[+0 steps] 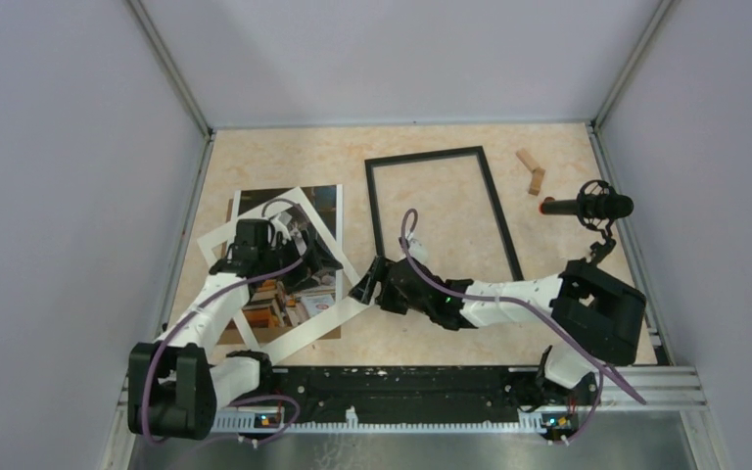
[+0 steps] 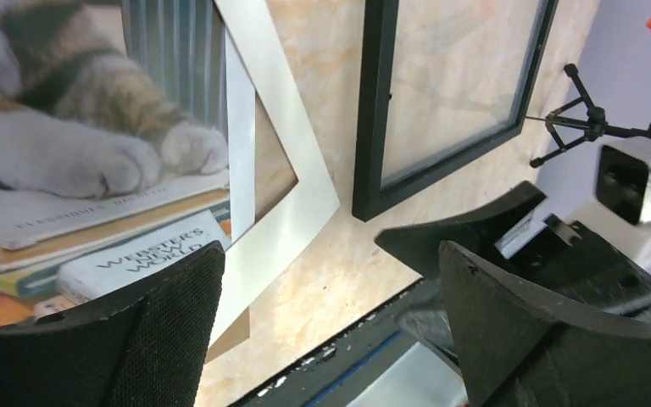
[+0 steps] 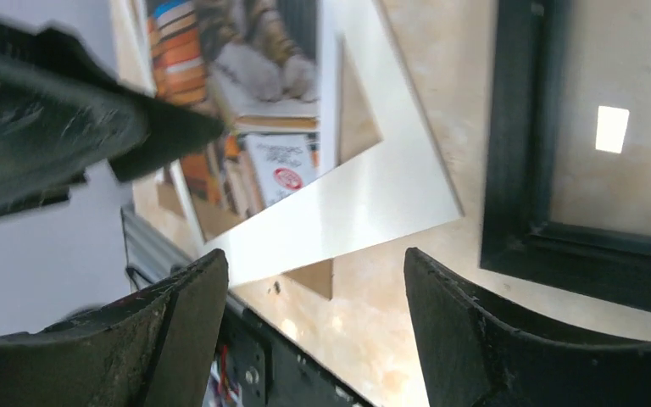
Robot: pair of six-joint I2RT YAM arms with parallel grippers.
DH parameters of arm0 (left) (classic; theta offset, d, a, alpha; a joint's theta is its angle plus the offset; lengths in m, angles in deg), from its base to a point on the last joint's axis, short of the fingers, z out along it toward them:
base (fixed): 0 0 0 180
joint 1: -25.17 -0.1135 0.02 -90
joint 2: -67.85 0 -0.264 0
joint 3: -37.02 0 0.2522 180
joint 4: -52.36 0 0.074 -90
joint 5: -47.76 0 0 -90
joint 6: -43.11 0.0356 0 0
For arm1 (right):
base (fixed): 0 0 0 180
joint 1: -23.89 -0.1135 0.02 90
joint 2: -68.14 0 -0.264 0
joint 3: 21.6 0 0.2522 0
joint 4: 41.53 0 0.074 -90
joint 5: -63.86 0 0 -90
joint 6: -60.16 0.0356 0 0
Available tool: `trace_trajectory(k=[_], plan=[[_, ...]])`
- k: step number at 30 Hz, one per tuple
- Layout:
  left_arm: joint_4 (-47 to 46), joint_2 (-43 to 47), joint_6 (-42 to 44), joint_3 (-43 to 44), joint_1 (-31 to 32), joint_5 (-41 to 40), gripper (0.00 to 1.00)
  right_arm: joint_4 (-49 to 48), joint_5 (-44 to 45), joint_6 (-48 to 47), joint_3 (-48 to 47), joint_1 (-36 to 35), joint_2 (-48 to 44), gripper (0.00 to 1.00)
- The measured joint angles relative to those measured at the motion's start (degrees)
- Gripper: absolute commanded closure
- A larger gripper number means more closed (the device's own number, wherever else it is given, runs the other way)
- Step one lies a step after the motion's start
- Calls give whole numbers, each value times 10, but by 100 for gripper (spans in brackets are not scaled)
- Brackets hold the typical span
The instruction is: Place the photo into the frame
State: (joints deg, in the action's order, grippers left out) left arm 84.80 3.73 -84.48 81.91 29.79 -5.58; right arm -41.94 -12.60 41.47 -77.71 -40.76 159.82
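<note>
Desk (image 1: 284, 157): pale, walled on three sides.
Frame (image 1: 498, 211): black, lying flat at 1 o'clock, empty, desk showing through.
Mat (image 2: 292, 127): white, tilted, lying across photo.
Photo (image 1: 323, 211): at 9 o'clock, on brown board (image 3: 312, 280), outside frame. Nothing of the task done; uncovering, lifting and seating apparently all left.
Left fingers (image 2: 165, 339): spread wide, empty, above photo.
Right fingers (image 1: 364, 282): parted, empty, beside mat's 4 o'clock corner.
Room: bare strip between photo and frame; wall close at 9 o'clock.

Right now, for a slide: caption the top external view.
Left gripper open over the photo and white mat; right gripper open by the mat's corner; black frame empty.
</note>
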Motion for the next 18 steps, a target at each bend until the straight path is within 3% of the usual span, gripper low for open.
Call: trace_trajectory(k=[5, 8, 13, 18], plan=[[35, 19, 43, 36, 0, -38, 3, -7, -100, -138, 0, 41, -39, 29], [59, 45, 49, 37, 0, -55, 12, 1, -154, -186, -2, 75, -38, 35], [59, 22, 47, 37, 18, -55, 34, 3, -194, -177, -4, 82, -21, 40], [49, -93, 59, 62, 83, -42, 36, 7, -209, -162, -11, 65, 0, 41]])
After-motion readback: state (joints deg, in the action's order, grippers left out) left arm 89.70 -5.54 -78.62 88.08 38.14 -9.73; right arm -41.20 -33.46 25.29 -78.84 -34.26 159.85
